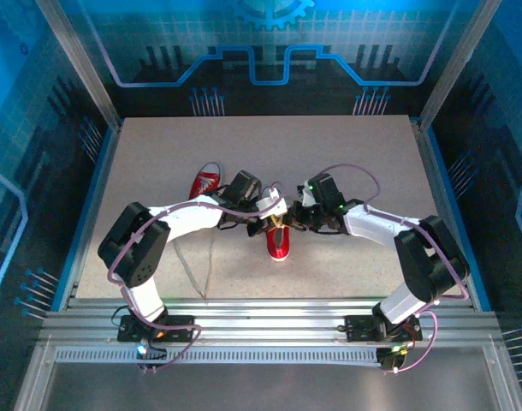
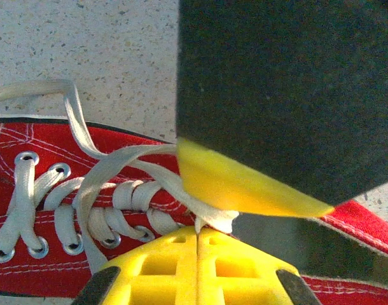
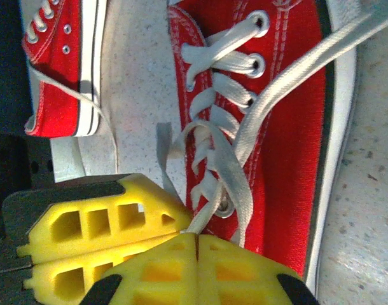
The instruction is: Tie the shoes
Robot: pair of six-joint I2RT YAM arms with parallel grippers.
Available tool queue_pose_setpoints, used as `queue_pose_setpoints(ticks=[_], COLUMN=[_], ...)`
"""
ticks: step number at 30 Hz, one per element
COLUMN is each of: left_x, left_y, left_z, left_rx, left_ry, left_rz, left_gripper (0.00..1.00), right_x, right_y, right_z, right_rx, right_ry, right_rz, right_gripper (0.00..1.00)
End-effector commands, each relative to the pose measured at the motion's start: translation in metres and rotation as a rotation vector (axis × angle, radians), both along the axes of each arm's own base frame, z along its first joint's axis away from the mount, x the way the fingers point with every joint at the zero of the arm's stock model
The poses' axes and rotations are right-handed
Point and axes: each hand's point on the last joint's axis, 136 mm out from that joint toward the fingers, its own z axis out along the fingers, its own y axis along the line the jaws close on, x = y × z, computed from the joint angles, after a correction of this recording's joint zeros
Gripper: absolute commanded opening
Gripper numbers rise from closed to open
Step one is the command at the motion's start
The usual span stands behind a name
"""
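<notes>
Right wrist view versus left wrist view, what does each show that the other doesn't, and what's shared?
Right wrist, not left: a second red canvas sneaker beside the worked one. Left wrist, not right: a broad dark grey slab with a yellow edge, probably the other arm's claw, overhead. Both: the red canvas sneaker with white laces, and the camera's own yellow claw shut on a white lace: right claw, left claw.

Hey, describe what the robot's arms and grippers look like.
The left arm and right arm have white links, black joints and a looping purple cable each. The left gripper and right gripper are yellow, with square cut-outs.
</notes>
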Motion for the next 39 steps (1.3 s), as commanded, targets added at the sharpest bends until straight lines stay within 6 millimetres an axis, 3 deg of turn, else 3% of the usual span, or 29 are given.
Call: queue_pose_setpoints(ticks=[1, 7, 9, 13, 21, 25, 29, 37, 39], left_x=[-0.002, 0.001, 0.003, 0.011, 0.020, 0.016, 0.015, 0.022, 0.027], left_y=[-0.007, -0.002, 0.000, 0.009, 0.020, 0.011, -0.002, -0.025, -0.027], left_z=[0.005, 0.007, 0.011, 0.026, 0.071, 0.093, 0.098, 0.093, 0.094], left_rx=[-0.016, -0.002, -0.004, -0.058, -0.239, -0.339, -0.380, -0.421, -0.433], left_ry=[0.020, -0.006, -0.022, -0.030, -0.097, -0.142, -0.164, -0.146, -0.140], left_rz=[-0.020, -0.005, 0.008, 0.062, 0.123, 0.101, 0.079, 0.073, 0.087], left_gripper=[0.00, 0.02, 0.16, 0.33, 0.54, 0.59, 0.61, 0.61, 0.54], right_x=[0.002, 0.003, 0.002, 0.000, 0.004, 0.005, 0.005, 0.007, 0.007], right_y=[-0.005, -0.017, -0.021, -0.030, -0.031, -0.024, -0.017, -0.010, -0.006], right_z=[0.018, 0.033, 0.037, 0.044, 0.080, 0.114, 0.138, 0.142, 0.142], right_rx=[-0.066, -0.150, -0.180, -0.236, -0.191, -0.134, -0.087, -0.060, -0.039], right_ry=[-0.054, -0.104, -0.109, -0.115, -0.192, -0.264, -0.310, -0.304, -0.299], right_rz=[0.011, 0.025, 0.031, 0.044, 0.066, 0.097, 0.119, 0.148, 0.162], right_gripper=[0.00, 0.00, 0.00, 0.00, 0.00, 0.00, 0.00, 0.00, 0.00])
